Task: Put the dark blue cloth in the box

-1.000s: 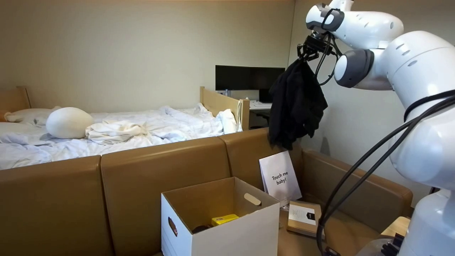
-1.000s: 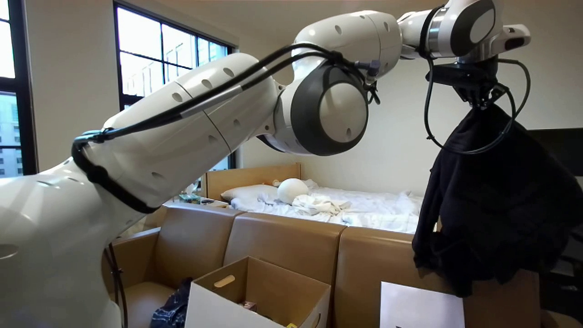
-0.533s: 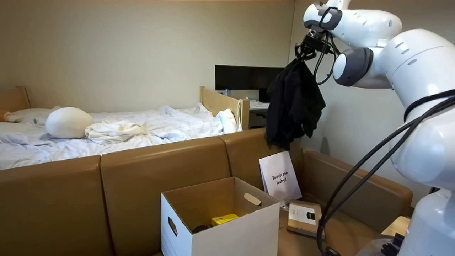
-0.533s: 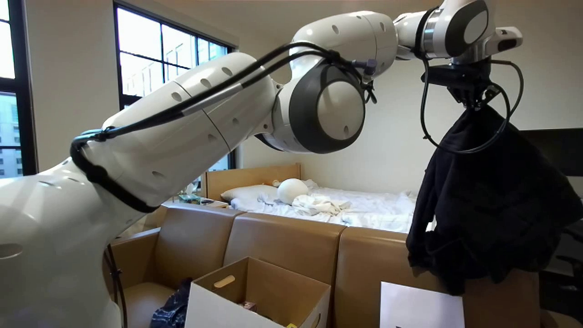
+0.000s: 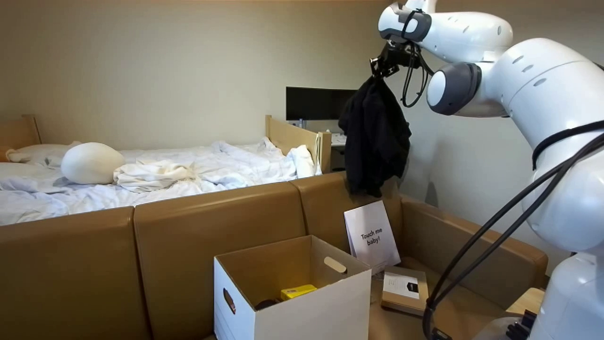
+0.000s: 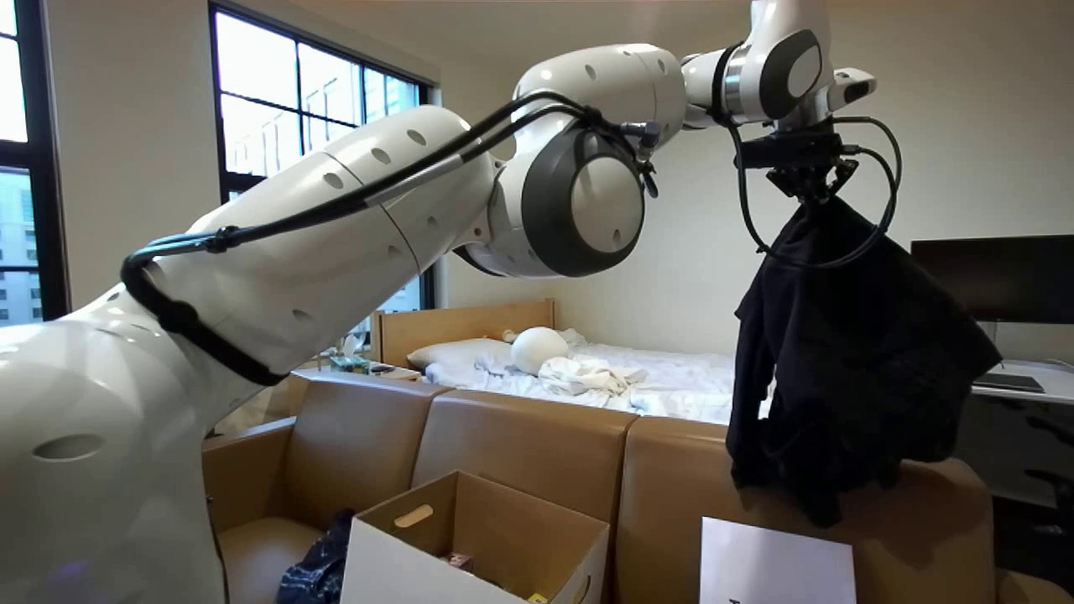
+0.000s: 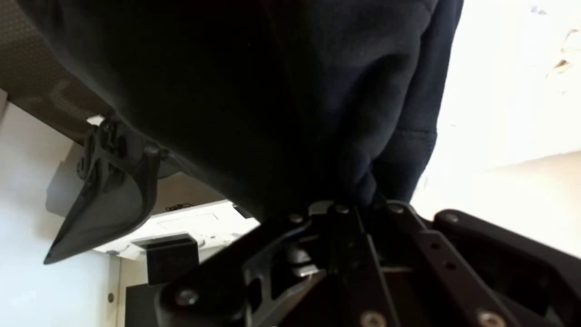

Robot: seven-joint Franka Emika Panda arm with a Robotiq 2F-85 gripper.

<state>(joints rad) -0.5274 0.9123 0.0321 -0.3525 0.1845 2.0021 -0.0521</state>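
Observation:
My gripper (image 5: 379,75) is shut on the top of the dark cloth (image 5: 377,137), which looks near black with dark blue folds. The cloth hangs down in loose folds, also seen in an exterior view (image 6: 856,361), high above the sofa seat. Its lower end overlaps the sofa back in both exterior views; I cannot tell if it touches. In the wrist view the cloth (image 7: 272,91) fills the upper middle and hides the fingertips' ends. The open white box (image 5: 311,311) stands on the sofa, left of and below the cloth. It also shows in an exterior view (image 6: 419,570).
A yellow packet (image 5: 297,291) lies in the box. A white sign (image 5: 373,233) leans on the brown sofa back (image 5: 219,217). A flat brown box (image 5: 405,289) lies on the seat. A dark blue patterned cloth (image 6: 319,562) lies beside the box. Monitors (image 6: 994,281) stand behind.
The arm, gripper and hanging cloth have moved left in both exterior views, mostly in the last half second. The cloth stays held. The box has not moved.

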